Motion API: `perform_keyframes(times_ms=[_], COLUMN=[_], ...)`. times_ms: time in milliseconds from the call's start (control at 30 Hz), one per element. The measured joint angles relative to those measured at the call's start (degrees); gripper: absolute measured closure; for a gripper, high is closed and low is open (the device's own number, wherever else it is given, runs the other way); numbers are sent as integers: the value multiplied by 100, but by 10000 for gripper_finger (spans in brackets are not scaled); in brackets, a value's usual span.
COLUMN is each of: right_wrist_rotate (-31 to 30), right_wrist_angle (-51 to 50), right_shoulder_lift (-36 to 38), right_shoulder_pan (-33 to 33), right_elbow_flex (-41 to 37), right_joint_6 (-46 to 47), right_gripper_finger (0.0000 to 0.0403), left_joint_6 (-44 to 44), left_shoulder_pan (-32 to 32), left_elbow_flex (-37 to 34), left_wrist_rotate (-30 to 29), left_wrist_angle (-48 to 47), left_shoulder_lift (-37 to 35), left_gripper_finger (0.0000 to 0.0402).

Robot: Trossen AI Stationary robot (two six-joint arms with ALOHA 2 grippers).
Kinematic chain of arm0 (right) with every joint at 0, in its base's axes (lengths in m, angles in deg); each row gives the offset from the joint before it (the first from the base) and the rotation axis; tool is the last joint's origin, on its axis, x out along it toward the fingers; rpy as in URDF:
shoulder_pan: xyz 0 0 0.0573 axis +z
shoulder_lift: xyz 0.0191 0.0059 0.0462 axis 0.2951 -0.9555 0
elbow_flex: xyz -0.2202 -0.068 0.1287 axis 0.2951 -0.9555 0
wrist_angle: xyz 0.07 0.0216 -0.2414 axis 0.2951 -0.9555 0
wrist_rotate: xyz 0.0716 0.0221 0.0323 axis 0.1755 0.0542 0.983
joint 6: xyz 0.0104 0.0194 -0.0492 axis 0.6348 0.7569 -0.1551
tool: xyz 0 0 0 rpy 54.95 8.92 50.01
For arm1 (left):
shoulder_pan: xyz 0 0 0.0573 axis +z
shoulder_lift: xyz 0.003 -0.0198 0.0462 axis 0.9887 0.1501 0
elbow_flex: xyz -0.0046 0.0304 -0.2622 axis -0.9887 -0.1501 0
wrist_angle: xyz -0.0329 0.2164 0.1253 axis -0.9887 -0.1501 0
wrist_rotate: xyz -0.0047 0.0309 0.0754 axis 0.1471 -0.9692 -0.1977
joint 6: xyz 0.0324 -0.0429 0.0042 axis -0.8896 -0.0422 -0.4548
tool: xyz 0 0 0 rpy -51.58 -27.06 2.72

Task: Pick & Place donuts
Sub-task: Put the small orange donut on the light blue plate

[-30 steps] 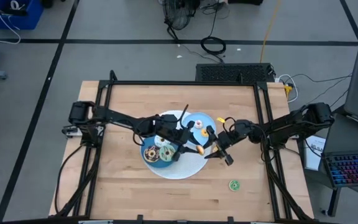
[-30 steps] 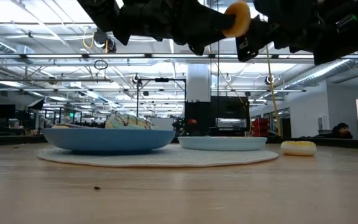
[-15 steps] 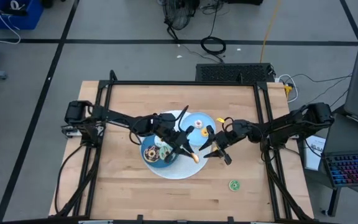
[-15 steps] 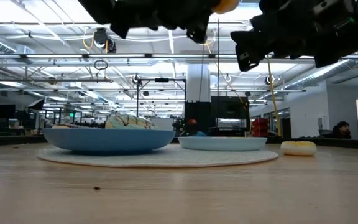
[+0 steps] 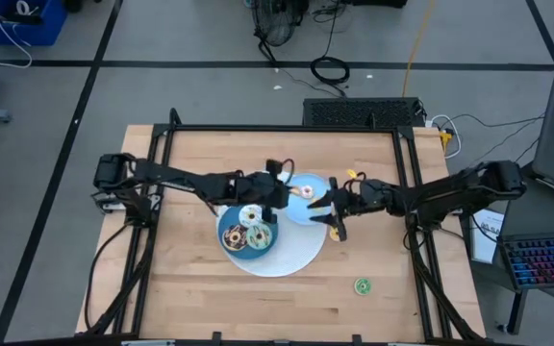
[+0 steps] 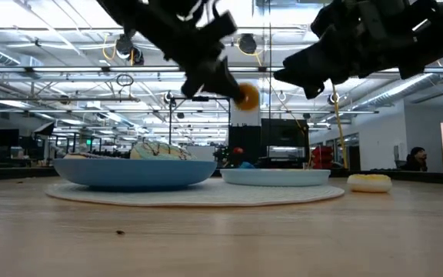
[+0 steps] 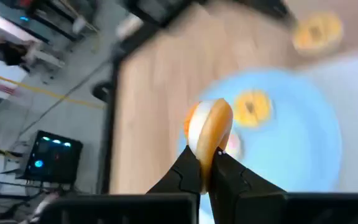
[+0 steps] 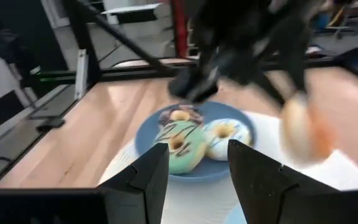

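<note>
Left wrist view, orange donut (image 7: 209,132) pinched (edge-on) between left gripper (image 7: 207,163) fingertips

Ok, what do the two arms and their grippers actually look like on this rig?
Both are slim black jointed arms, mounted at opposite table edges. The left gripper has two tapering dark fingers; the right gripper has the same. No markings visible.

Wooden table (image 5: 200,274), white mat (image 5: 296,252), green donut (image 5: 362,285)
</note>
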Motion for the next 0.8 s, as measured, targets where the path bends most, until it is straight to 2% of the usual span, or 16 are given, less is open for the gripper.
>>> perform_keyframes(times_ms=[200,367,467,633,800], right_wrist_rotate=[-185,-186,-186,-186,-184], right_wrist_angle=[-132,-211,-228,-270,-265], right_shoulder_lift=[361,508,512,521,521], right_shoulder_pan=[-115,-131,-131,-131,-131], right_elbow_flex=[5,-6,2,2,2], right_joint_6=[-72,-109,-109,-109,-109], right_gripper_finger=[248,248,248,248,248], left_joint_6=[-551,-1283,-1447,-1204,-1089], left_shoulder_pan=[59,-49,-77,-62,-122], left_elbow_flex=[-6,-8,-6,-3,-1], left_wrist_rotate=[-98,-945,-1167,-1189,-1472], left_wrist_angle=[367,875,1050,1071,1301], left_shoulder_lift=[831,1493,1713,1754,1690], left_gripper_finger=[387,391,388,337,284])
